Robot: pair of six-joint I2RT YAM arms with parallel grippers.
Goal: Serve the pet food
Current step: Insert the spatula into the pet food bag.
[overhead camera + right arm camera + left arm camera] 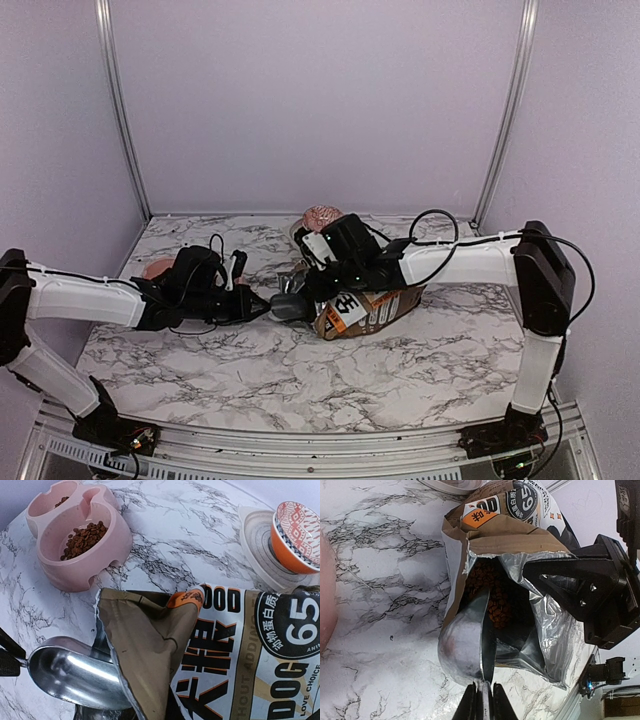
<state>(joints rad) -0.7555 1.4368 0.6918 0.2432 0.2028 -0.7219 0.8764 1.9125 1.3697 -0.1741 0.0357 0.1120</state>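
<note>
Currently we are clamping left gripper (482, 694) on scoop (462, 640), long axis pointing twelve o'clock into bag (510, 535); kibble (496, 597) lying just ahead; right gripper (540, 575) pressing closed.

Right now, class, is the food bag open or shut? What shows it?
Open: the bag gapes at its torn mouth, pet food shows inside, and the scoop reaches in.

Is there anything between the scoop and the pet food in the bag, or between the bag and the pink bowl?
Nothing visible. The scoop, held by the left gripper, reaches into the open bag, its tip at the pet food. Between bag and pink bowl lies only bare table.
</note>
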